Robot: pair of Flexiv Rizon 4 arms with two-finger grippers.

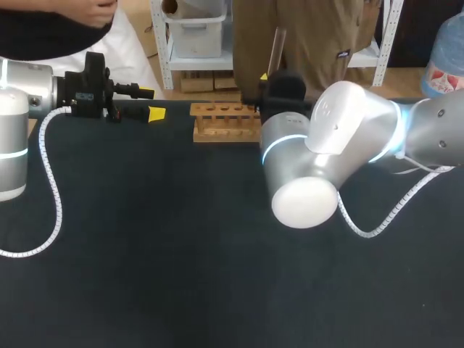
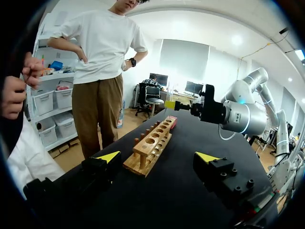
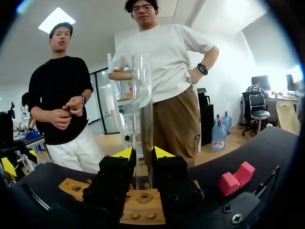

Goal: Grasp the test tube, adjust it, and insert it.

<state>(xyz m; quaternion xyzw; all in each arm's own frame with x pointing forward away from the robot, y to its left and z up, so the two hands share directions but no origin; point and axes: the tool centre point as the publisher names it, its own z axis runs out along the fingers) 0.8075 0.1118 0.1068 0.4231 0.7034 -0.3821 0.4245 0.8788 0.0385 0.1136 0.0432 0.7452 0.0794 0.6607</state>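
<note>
Right gripper [image 3: 144,154] clamps test tube [image 3: 141,100] — clear, upright, above rack [image 3: 71,187].

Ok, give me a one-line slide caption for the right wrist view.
Right gripper holds the test tube upright over the wooden rack, lined up for insertion.

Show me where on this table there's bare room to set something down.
Free: the wide near stretch of table between the left arm's cable and the right arm. Crowded: the far edge, where the right gripper holds the test tube over the rack, the open left gripper beside it, a red block beyond.
</note>
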